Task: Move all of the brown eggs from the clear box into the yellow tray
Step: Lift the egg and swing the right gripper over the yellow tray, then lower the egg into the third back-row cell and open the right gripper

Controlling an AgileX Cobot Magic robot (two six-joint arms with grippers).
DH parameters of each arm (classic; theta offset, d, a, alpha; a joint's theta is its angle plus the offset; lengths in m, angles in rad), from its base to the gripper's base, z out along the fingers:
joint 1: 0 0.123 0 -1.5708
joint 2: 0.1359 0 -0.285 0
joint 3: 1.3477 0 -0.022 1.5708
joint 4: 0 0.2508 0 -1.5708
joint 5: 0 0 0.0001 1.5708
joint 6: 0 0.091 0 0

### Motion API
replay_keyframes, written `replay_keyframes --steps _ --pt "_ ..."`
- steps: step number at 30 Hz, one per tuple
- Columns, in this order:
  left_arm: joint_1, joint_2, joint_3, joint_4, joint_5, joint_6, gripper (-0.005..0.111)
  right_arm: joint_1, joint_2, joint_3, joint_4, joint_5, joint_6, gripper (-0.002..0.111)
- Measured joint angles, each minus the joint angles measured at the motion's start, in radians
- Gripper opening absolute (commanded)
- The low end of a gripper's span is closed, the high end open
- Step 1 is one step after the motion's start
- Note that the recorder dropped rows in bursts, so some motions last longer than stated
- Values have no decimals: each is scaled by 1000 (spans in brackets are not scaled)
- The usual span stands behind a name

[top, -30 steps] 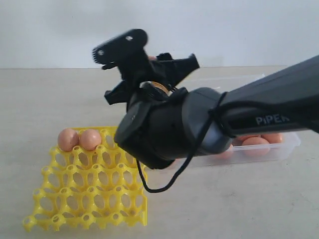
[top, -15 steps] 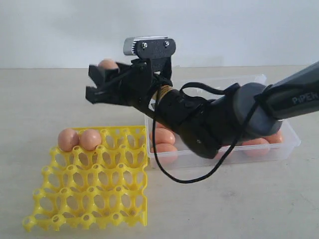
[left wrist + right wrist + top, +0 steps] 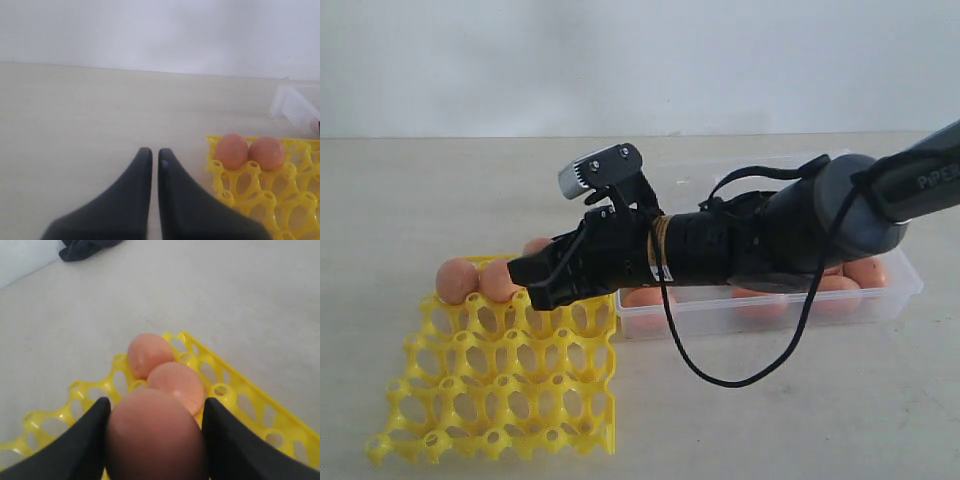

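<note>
Brown eggs [image 3: 867, 272] in clear box [image 3: 898, 300] are half-hidden behind the arm [image 3: 820, 220].

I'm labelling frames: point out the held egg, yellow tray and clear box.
held egg [image 3: 155, 437], right wrist view, shell middle.
yellow tray [image 3: 505, 395], exterior view, front lattice.
clear box [image 3: 903, 292], exterior view, right end wall.

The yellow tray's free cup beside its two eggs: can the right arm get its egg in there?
Probably yes. The fingers of the right arm hold the egg over that back row, beside the two seated eggs, and nothing lies between it and the yellow tray.
</note>
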Motion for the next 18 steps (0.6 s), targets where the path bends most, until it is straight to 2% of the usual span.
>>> replay_keyframes --steps 7,18 --pt "0 0 0 0 0 0 4 0 99 -56 18 -16 -30 0" --pt "0 0 0 0 0 0 4 0 111 -101 45 -38 -66 0"
